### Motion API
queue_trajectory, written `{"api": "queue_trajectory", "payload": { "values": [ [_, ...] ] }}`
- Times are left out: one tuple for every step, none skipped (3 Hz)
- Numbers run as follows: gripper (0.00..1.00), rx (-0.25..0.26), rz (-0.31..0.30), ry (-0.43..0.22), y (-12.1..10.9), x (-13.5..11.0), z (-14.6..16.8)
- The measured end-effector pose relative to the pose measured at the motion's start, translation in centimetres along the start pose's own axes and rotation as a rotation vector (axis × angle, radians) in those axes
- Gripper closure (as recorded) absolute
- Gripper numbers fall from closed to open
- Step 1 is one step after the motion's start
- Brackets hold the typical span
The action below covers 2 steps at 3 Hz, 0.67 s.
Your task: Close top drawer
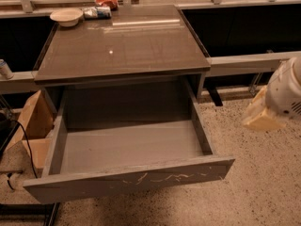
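Note:
The top drawer (127,180) is a wide shallow grey wooden drawer, pulled far out of the grey cabinet (122,46) toward me. Its flat front panel has pale scratch marks near the middle and its inside is empty. My gripper (261,114) shows at the right edge as a pale tan tip below the white arm (287,91). It hangs over the speckled floor, to the right of the drawer's right side and clear of it, holding nothing that I can see.
On the cabinet's back edge sit a white bowl (66,16), a crumpled packet (96,12) and a red item (107,1). A cardboard box (34,121) and a black cable (28,145) lie left of the drawer. A low rail (249,62) runs behind on the right.

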State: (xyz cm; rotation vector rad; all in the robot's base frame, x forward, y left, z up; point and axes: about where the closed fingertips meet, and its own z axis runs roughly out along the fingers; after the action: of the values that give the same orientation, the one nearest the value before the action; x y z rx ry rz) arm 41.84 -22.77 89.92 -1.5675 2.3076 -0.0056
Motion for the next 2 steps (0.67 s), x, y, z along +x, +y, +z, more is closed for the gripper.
{"api": "queue_trajectory", "payload": {
  "values": [
    [1.0, -0.014, 0.058, -0.041, 1.54, 1.26, 3.32],
    [1.0, -0.014, 0.058, -0.041, 1.54, 1.26, 3.32]
  ]
}}
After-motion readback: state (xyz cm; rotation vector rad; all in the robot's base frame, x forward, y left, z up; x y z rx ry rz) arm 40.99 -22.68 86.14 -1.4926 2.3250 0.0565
